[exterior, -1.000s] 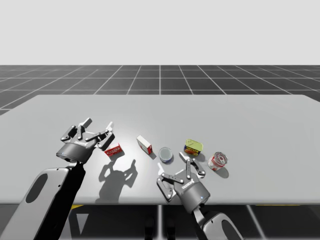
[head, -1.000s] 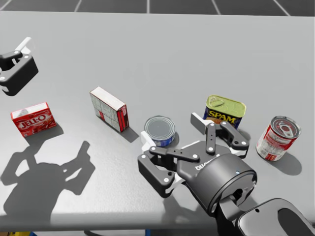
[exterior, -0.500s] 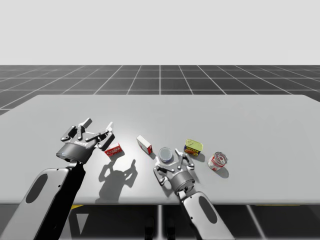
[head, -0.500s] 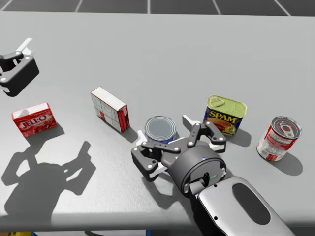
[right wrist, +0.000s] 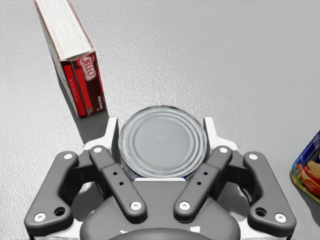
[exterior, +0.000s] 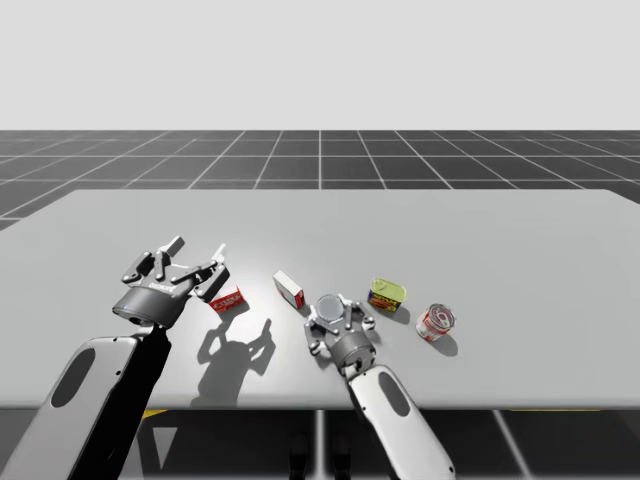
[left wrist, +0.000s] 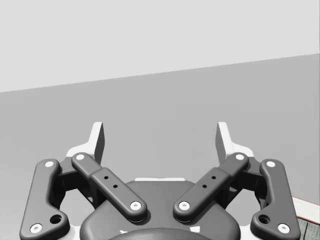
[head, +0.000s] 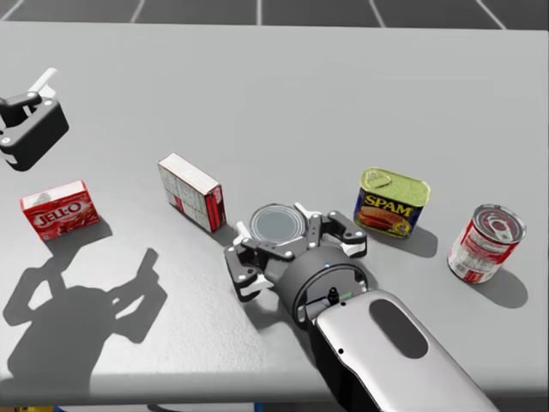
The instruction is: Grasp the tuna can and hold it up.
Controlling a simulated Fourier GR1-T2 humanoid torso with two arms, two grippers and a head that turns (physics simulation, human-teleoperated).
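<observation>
Silver-lidded and low, the tuna can [right wrist: 162, 141] stands upright on the grey table [head: 343, 86], its flat round lid facing straight up and its axis vertical; it is wider than it is tall. It sits toward the near side of the table, around the middle of the row of goods. My right claw [right wrist: 162, 131] reaches it from the near side, its two white fingertips [right wrist: 113, 131] set against opposite sides of the can, so the claw is closed on it at about the can's width. The can's base rests on the table.

Just left of the can and a little farther off stands a red and white box [head: 190, 190] on its narrow edge. Well to the left stands a red box [head: 58, 210] on its long narrow edge. To the right of the tuna can is a blue rectangular can with a yellow top [head: 393, 202], and farther right a red and white round can [head: 485, 242], upright.

My left claw [left wrist: 160, 137] hangs above the left part of the table, just beside the red box, fingers spread wide with nothing between them.
</observation>
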